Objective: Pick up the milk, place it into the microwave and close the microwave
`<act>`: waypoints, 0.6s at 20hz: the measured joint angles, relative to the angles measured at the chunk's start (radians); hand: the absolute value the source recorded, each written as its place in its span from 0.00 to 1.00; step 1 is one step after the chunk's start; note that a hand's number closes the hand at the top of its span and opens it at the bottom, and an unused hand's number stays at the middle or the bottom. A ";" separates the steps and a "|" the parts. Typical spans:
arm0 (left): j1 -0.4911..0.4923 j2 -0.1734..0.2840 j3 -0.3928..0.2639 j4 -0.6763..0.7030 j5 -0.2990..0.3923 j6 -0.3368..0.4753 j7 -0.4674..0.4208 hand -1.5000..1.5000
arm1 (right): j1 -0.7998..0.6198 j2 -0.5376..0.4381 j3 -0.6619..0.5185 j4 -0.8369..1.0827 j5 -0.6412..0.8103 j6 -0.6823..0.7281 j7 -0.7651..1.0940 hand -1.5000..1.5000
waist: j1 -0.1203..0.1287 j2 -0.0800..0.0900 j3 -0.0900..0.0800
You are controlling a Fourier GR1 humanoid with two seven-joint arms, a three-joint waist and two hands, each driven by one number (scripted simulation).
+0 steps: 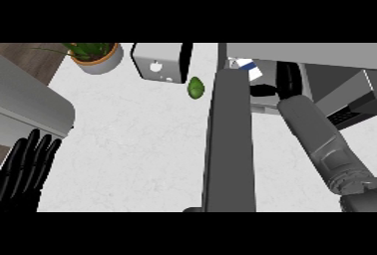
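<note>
My right hand reaches inside the microwave — fingers hidden, grip untellable. The milk lies just left of it, tipped over; the open door flanks my forearm — left hand rests, released.

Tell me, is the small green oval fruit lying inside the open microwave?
No, the small green oval fruit lies on the white counter, left of the open grey microwave door.

Potted plant, toaster, green avocado

Milk inside microwave
</note>
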 measured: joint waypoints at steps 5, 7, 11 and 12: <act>-0.006 -0.001 -0.007 0.014 -0.018 -0.001 -0.010 0.00 | -0.017 0.024 -0.005 0.012 0.000 0.006 -0.001 0.00 | -0.005 -0.001 0.000; -0.007 -0.008 -0.017 0.017 -0.028 0.001 -0.013 0.00 | -0.020 0.033 -0.013 0.011 -0.006 -0.005 -0.003 0.00 | -0.007 -0.001 0.000; -0.004 -0.004 -0.011 0.005 -0.030 0.003 -0.004 0.00 | -0.027 0.028 -0.033 0.010 -0.021 -0.019 0.004 0.00 | -0.012 -0.004 0.000; -0.006 -0.006 -0.014 0.008 -0.033 0.004 -0.004 0.00 | -0.026 0.031 -0.037 0.010 -0.023 -0.027 0.002 0.00 | -0.014 -0.004 0.000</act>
